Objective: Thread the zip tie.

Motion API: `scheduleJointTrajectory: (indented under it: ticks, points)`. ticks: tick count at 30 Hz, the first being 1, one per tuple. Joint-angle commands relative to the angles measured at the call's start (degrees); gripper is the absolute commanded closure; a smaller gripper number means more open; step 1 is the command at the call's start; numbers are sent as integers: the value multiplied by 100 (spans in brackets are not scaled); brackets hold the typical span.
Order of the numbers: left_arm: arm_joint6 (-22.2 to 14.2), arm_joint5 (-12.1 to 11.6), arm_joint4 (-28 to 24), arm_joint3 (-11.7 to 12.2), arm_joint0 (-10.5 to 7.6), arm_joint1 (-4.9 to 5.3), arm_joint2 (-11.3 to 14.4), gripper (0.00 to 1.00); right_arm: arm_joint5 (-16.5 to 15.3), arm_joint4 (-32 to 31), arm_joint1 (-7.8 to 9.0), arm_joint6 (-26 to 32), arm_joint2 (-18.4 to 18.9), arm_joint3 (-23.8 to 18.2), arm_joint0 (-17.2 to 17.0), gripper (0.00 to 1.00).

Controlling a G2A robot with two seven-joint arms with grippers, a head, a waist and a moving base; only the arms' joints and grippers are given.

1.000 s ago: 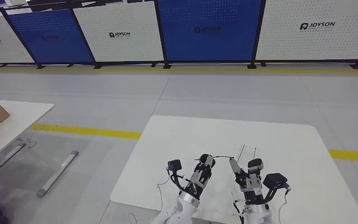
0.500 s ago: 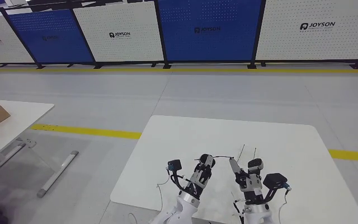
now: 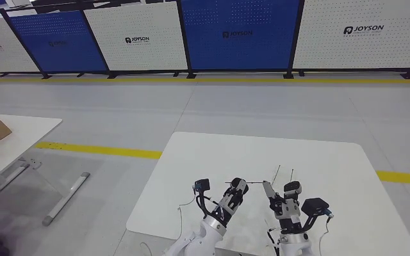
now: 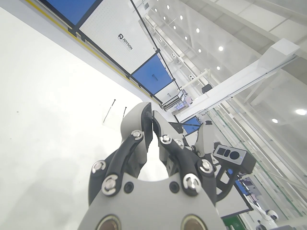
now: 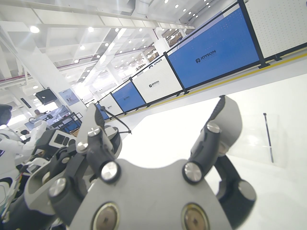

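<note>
My left gripper (image 3: pixel 238 185) (image 4: pixel 151 117) is high over the near part of the white table (image 3: pixel 320 160), shut on a thin black zip tie (image 3: pixel 252 182). The tie runs level towards my right gripper (image 3: pixel 278 189), and its free end is close to that gripper's nearer finger. In the right wrist view the tie (image 5: pixel 117 122) curves down from beside one finger (image 5: pixel 96 118). My right gripper (image 5: pixel 159 111) is open with nothing between its fingers. Between the left pads the tie (image 4: pixel 150 113) shows as a small black bit.
Two spare black zip ties (image 3: pixel 277 171) (image 3: pixel 292 173) lie on the table just beyond the grippers, also visible as the pair of ties (image 4: pixel 109 111) (image 4: pixel 124 111) and a single tie (image 5: pixel 268 137). Blue and white fence panels (image 3: pixel 237 35) stand across the floor behind.
My left arm has shifted slightly to the right, and the held zip tie now runs straighter towards the right gripper. The right arm has not moved.
</note>
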Motion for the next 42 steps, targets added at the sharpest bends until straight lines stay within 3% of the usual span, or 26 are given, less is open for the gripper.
scheduleJointTrajectory:
  ticks: [1,9,21,27,36,38,42]
  points:
    - [17,-2,9,6,-3,-1,6,100,0,0,0,0,0,0,0,0]
    - [17,-2,9,6,-3,-1,6,100,-1,8,0,14,3,-2,3,0]
    - [17,-2,9,6,-3,-1,6,100,-1173,-136,248,1946,795,-410,140,0]
    - [17,-2,9,6,-3,-1,6,100,-1197,-78,435,2837,755,-755,223,0]
    - [17,-2,9,6,-3,-1,6,100,-1197,-70,461,2875,754,-781,227,0]
    - [-16,93,-39,4,-10,-5,-1,100,-1197,-70,461,2875,754,-781,227,0]
    - [-334,14,-399,-95,34,-4,17,100,-1197,-70,461,2875,754,-781,227,0]
